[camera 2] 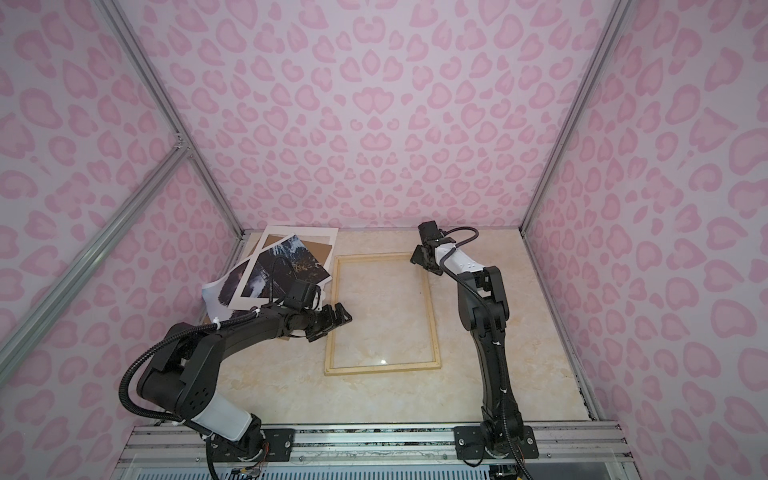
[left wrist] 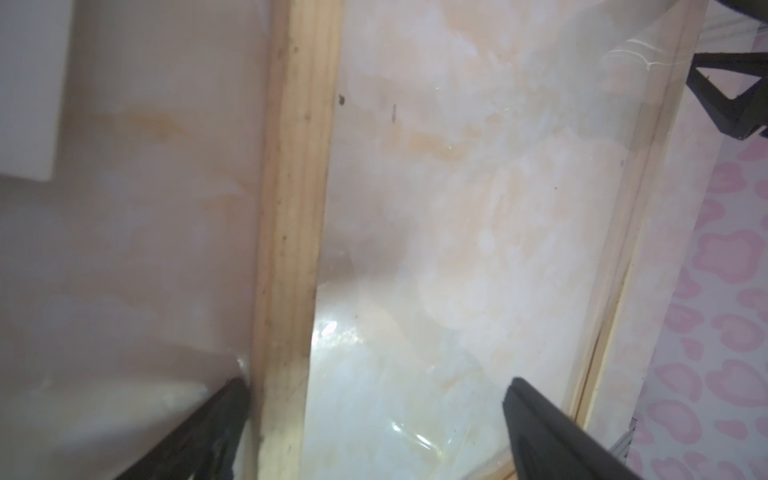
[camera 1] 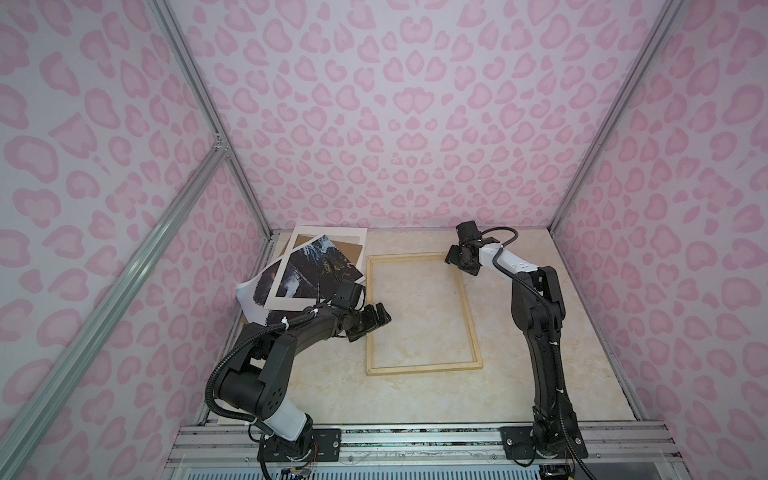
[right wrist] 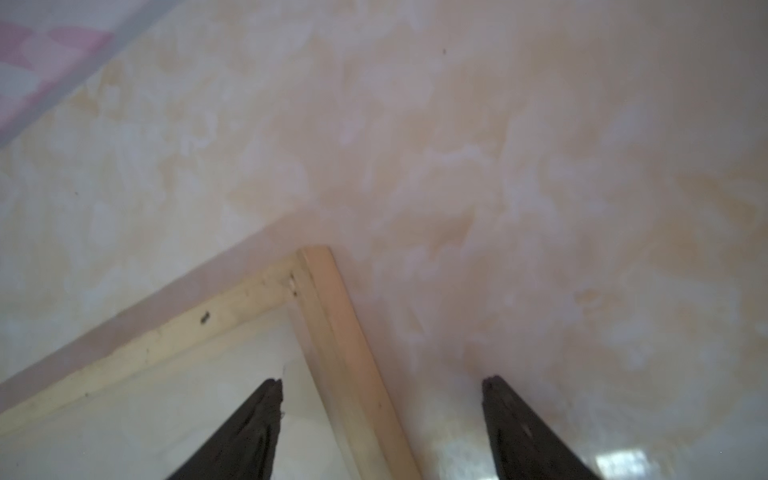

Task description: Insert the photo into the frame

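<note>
on glossy marbled tabletop (camera 1: 415, 399), thin pale-wood rectangular frame (camera 1: 424, 369) with clear pane (camera 1: 419, 316); left gripper (camera 1: 372, 326), right gripper (camera 1: 460, 264) wide astride rails.

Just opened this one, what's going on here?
Two robot arms are working at the frame, which lies flat on the table with no picture in it. The left gripper is open astride its left strip. The right gripper is open astride the right strip, by the far right corner. Neither has closed on it. The photo lies in a pile at the far left with a white mat board and a brown backing board.
</note>
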{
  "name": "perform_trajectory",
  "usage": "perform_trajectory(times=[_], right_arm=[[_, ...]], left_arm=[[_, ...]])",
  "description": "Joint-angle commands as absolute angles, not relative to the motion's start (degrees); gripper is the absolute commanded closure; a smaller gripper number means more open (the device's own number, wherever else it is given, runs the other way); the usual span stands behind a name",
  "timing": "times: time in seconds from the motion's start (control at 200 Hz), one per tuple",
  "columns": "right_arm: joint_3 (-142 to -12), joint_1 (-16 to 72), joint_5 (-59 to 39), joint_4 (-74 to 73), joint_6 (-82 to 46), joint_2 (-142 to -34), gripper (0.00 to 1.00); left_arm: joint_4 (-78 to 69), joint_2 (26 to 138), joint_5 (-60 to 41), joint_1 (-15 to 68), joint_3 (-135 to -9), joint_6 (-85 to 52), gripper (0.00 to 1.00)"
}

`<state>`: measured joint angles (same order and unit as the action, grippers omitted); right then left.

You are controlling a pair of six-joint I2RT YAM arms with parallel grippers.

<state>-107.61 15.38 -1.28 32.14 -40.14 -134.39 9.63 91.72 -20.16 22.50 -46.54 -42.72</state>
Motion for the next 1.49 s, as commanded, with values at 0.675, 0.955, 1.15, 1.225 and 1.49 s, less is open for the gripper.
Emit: perform_trajectory(times=[0.675,0.955,1.15,1.225,1.49], right_arm=[[-90.40,15.69,-18.49,29.41,-42.33,-124.28,0.59],[-88.24,12.94,-18.88,29.58,-38.85,-123.21,0.30],[-91.08,12.33,-14.66,33.97,-33.21,-122.43,0.13],[-91.32,12.20,-13.79,34.58,-31.78,-122.05,0.06],[-88.45,10.72,-13.21,33.65,-28.62,-119.61,0.11]], left_arm=[[6.50,96.76,-25.40,23.47,-49.83,-44.66,0.00],[7.19,97.62,-26.47,23.52,-53.03,-45.03,0.00],[8.06,96.65,-26.39,22.68,-54.44,-44.87,0.00],[10.94,96.08,-24.63,22.72,-56.55,-43.07,0.00],[18.81,99.63,-17.29,22.68,-62.25,-38.62,0.00]])
